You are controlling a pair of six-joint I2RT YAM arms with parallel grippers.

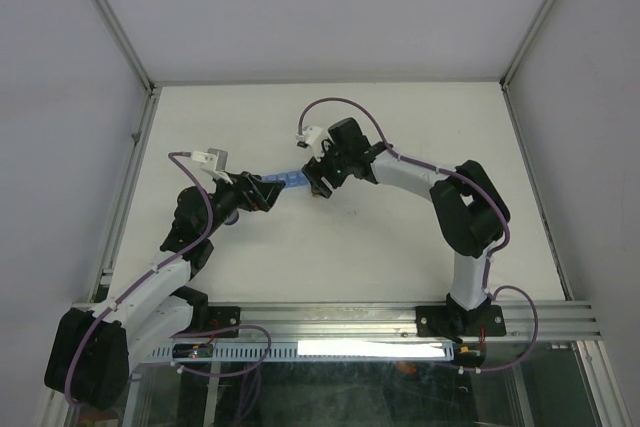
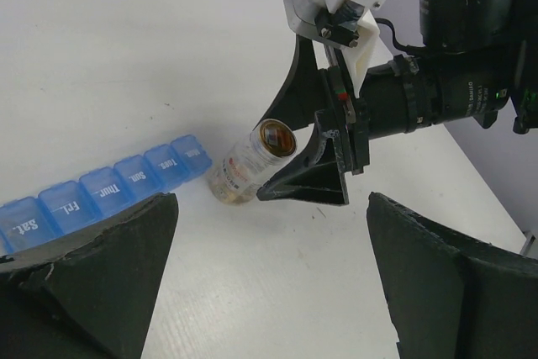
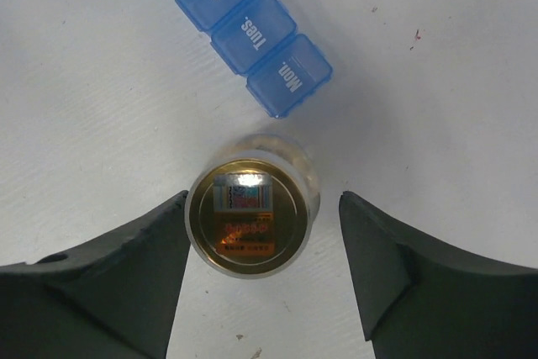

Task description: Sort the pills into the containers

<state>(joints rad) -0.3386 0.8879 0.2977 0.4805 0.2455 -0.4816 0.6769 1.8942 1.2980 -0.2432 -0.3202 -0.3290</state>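
The containers are a blue strip [image 2: 101,191] of lidded day compartments, lying flat; it also shows in the right wrist view [image 3: 244,31] and the top view [image 1: 288,181]. A small clear bottle [image 3: 248,216] with a gold cap stands upright just off the strip's "Mon." end. Tan pills [image 2: 225,192] show through its wall. My right gripper [image 3: 262,208] is open with one finger on each side of the bottle, the left finger at the cap's edge. My left gripper [image 2: 271,208] is open and empty, well above the table, its left finger [image 2: 101,275] in front of the strip.
The right arm's wrist and camera [image 2: 437,90] hang close in front of my left gripper. The white table [image 1: 400,127] is walled by metal rails [image 1: 530,177] at the sides.
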